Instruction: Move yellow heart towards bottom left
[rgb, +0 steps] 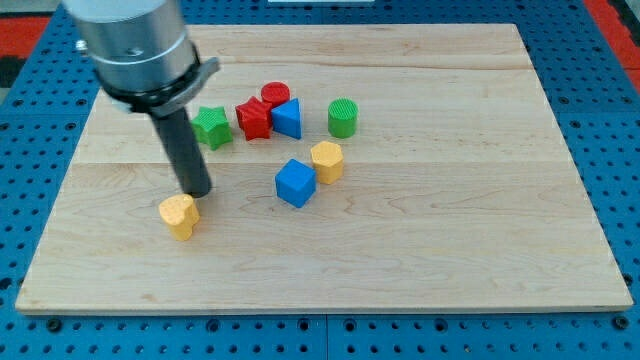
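- And here I am, my tip (199, 192) planted in the left half of the frame, just above and a touch right of the yellow heart (180, 215). It looks to be touching it or nearly so; I can't tell which.
- No jaws on me to open or close. I'm a plain dark rod, holding nothing, only able to shove.
- The heart sits in the lower-left part of the wooden board (450, 260), with bare wood between it and the bottom-left corner.
- First risk: I'm off the heart's centre, toward its right. Push from here and it may spin or slip past my tip instead of heading for the corner.
- Second risk: drive too far and the heart slides off the board's edge.
- The green star (212, 127) is up behind me, near my rod. A backward swing could knock it.
- The red blocks (262, 110), blue triangular block (288, 119), green cylinder (342, 118), blue cube (295, 183) and second yellow block (327, 161) sit well apart to the right, out of the push line.
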